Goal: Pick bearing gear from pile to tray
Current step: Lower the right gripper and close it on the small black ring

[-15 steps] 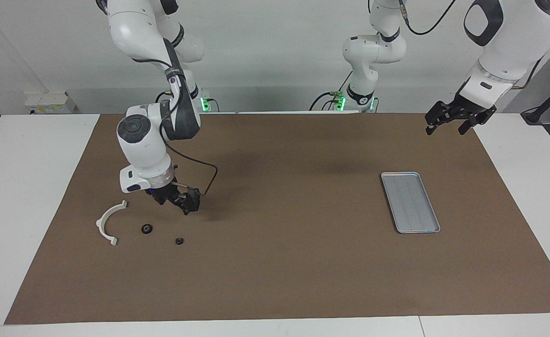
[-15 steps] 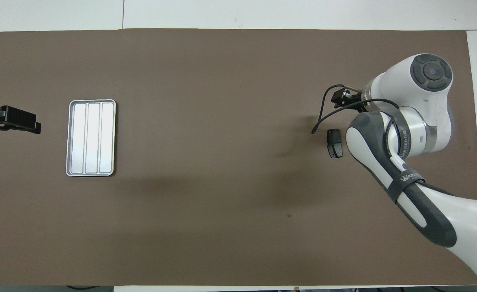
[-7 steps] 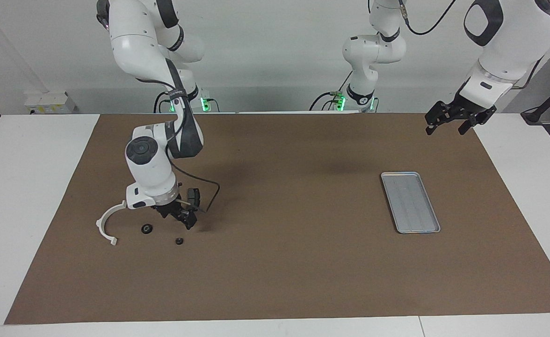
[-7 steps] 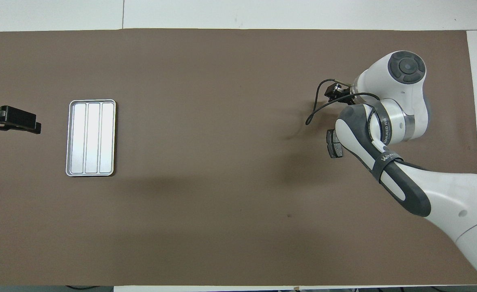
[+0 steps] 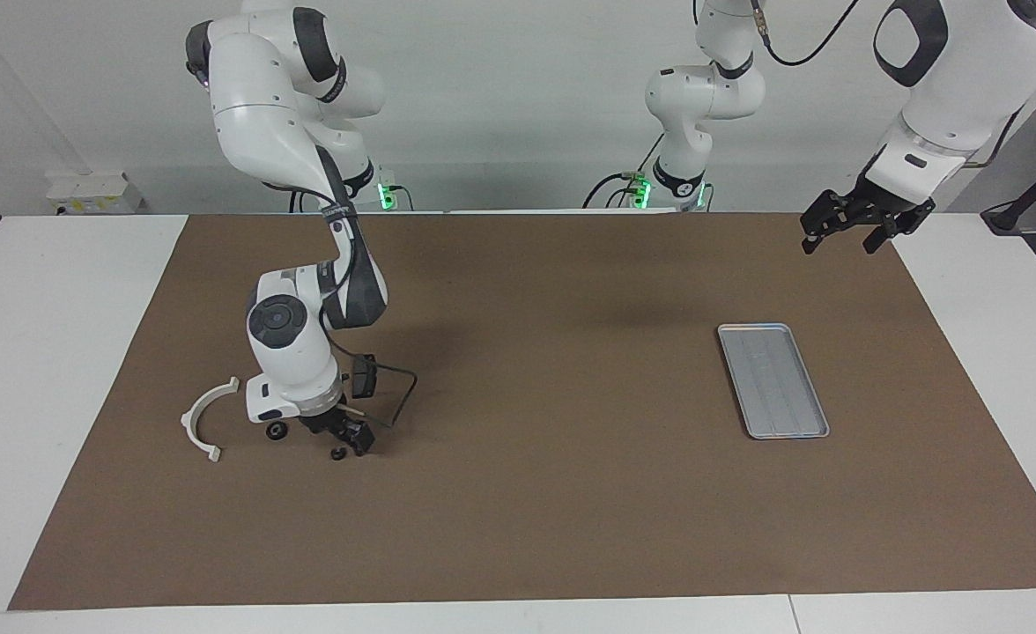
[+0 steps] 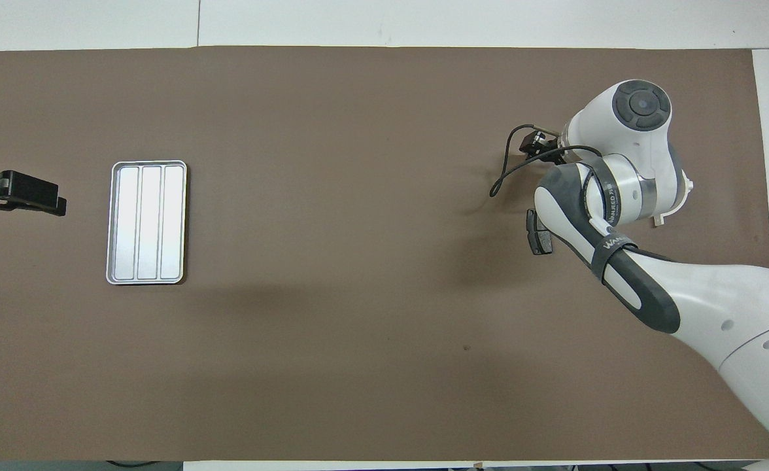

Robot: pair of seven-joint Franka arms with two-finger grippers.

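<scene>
Two small black round bearing gears lie on the brown mat at the right arm's end, one (image 5: 277,431) beside the white half-ring (image 5: 205,418) and one (image 5: 338,454) a little farther from the robots. My right gripper (image 5: 347,438) is low over the mat, open, with its tips just above and beside that second gear and nothing held. In the overhead view the arm's wrist hides the gripper and both gears. The silver tray (image 5: 773,380) (image 6: 147,222) lies empty toward the left arm's end. My left gripper (image 5: 839,242) (image 6: 51,199) waits open in the air by the mat's edge.
A dark grey brake pad (image 6: 536,241) lies on the mat beside the right arm's forearm, nearer to the robots than the gears. A black cable (image 5: 408,387) loops out from the right wrist. The brown mat (image 5: 553,493) covers the table between pile and tray.
The right arm has swung a little away from its base and dropped, bringing its gripper down to the black gear. The left arm has stayed put.
</scene>
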